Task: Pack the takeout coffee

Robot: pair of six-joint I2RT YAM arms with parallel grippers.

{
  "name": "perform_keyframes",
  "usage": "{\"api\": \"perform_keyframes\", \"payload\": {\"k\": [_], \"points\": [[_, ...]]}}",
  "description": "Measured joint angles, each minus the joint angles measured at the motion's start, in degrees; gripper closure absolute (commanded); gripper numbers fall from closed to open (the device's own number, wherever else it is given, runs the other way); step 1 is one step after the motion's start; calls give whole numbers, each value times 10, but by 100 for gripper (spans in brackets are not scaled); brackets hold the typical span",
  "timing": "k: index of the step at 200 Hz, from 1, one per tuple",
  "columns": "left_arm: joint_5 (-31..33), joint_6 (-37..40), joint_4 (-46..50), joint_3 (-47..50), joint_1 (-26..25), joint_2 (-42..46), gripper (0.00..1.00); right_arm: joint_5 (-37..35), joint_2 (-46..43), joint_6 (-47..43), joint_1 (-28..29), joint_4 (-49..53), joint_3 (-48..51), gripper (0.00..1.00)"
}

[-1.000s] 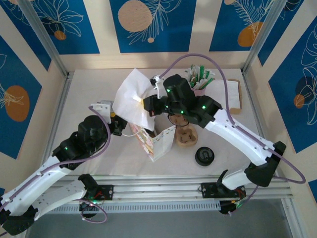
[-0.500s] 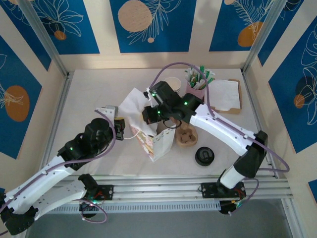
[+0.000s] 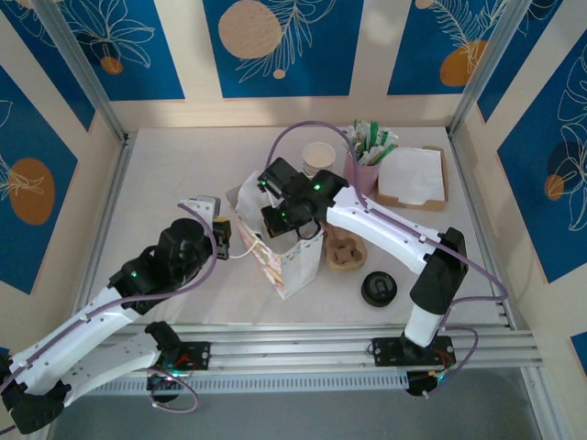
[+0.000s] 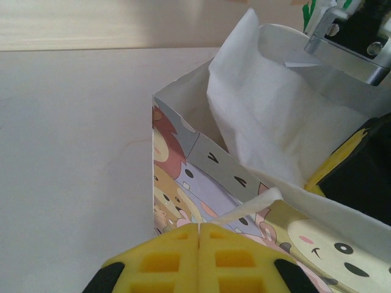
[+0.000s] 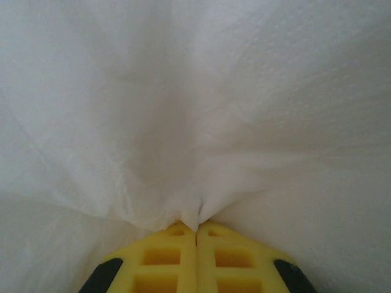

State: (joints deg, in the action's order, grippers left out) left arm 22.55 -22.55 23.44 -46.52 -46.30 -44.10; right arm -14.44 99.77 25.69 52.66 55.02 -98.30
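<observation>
Pinching the white napkin [image 5: 183, 110], your right gripper [image 5: 197, 228] holds it in the mouth of the cartoon bag [image 4: 177, 177]. Your left gripper [image 4: 198, 227] is clamped on its cord handle [image 4: 247, 209]. The takeout coffee stands behind the bag.

Printed paper bag [image 4: 183, 177], smooth; white napkin [image 5: 195, 110], soft, crinkled, matt; table [image 4: 67, 134] matt.

White napkins [image 3: 410, 176] lie just beside a pink cup [image 3: 368, 173] holding sachets.
</observation>
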Motion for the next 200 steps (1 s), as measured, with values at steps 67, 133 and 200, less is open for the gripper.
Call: {"api": "perform_keyframes", "payload": {"k": [67, 133, 200], "points": [[-7, 15, 7, -22, 0, 0, 96, -31, -6, -37, 10, 12, -52, 48], [-16, 38, 16, -68, 0, -4, 67, -57, -112, -51, 16, -9, -58, 45], [-11, 147, -11, -158, 0, -1, 13, -129, -344, -141, 14, -211, 142, 32]]}}
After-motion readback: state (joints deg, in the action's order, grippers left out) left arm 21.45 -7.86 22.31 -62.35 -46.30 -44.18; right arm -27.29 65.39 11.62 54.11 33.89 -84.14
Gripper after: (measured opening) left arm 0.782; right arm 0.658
